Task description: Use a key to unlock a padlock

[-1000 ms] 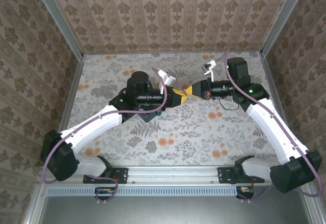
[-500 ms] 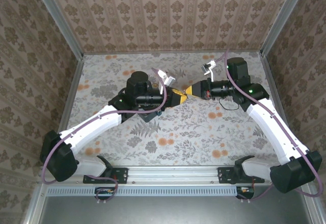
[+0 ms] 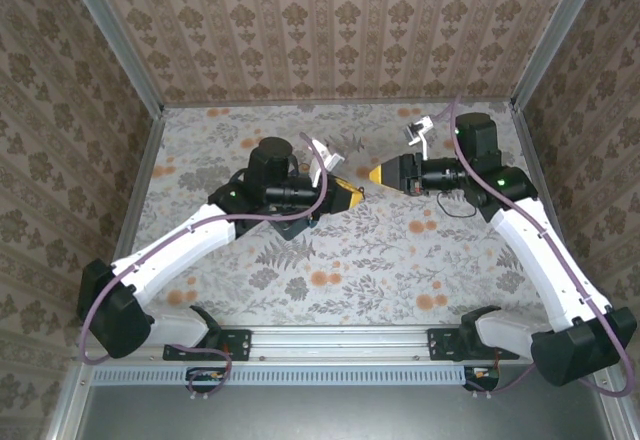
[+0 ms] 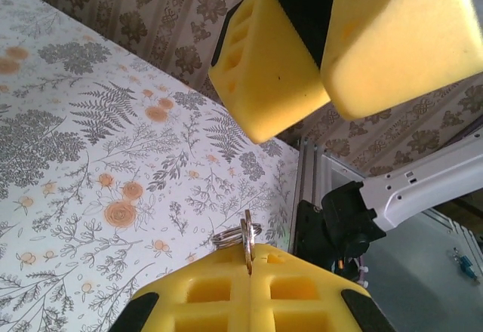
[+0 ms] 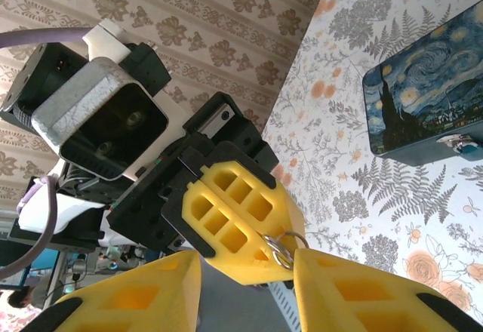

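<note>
My left gripper hovers over the table's middle, shut on a brass key whose steel ring hangs beside its fingertips. My right gripper faces it tip to tip with a small gap, and it is open; its yellow fingers stand partly apart, just short of the left gripper's pads and the ring. The painted starry-night box lies on the table. A tiny dark, teal-tinged padlock hangs at its clasp, cut by the frame edge.
The box lies largely hidden beneath the left arm's wrist in the top view. Patterned walls close the table at the back and sides. An aluminium rail with the arm bases runs along the near edge.
The right gripper has drawn back to the right and slightly away from the left gripper, so their tips no longer touch. The left gripper still holds the key in nearly the same place.
</note>
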Tool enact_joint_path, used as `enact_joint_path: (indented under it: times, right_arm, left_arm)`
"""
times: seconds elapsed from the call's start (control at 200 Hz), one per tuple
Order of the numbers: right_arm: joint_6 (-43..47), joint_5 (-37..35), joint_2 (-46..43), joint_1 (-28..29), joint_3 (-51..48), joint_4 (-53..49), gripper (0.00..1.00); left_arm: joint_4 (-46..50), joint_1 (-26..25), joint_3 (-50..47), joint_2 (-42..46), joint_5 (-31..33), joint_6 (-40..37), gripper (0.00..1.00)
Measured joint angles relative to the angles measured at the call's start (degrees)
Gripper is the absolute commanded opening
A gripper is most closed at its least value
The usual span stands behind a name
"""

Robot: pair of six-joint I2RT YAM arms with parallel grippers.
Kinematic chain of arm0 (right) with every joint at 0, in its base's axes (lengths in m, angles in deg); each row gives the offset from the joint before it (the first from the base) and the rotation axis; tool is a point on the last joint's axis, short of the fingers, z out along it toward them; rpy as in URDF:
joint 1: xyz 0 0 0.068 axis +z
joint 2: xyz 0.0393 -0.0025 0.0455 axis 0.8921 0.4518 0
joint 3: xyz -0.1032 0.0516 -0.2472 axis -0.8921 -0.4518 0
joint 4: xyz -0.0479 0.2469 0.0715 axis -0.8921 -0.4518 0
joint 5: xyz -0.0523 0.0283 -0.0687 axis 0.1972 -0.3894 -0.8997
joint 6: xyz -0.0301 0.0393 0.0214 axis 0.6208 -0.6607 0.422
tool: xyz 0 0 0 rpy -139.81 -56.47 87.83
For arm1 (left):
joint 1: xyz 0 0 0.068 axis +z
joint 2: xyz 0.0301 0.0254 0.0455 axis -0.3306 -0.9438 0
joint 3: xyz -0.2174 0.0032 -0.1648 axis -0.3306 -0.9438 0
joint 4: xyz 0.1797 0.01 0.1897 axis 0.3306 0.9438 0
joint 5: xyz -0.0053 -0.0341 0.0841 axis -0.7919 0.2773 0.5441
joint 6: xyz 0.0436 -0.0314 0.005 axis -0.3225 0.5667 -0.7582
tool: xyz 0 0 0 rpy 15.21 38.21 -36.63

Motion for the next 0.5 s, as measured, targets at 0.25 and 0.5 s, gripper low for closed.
enact_joint_path:
  times: [0.25, 0.5]
  right_arm:
    - [0.02, 1.53, -0.20, 1.73, -2.47, 1.68, 0.35]
    - [0.11, 2.49, -0.22, 3.50, -2.93, 2.75, 0.34]
  left_arm:
    - [3.23, 0.72, 3.21, -0.13, -2.78, -0.96, 0.00]
    - [4.52, 0.72, 4.94, -1.73, -5.60, -1.20, 0.00]
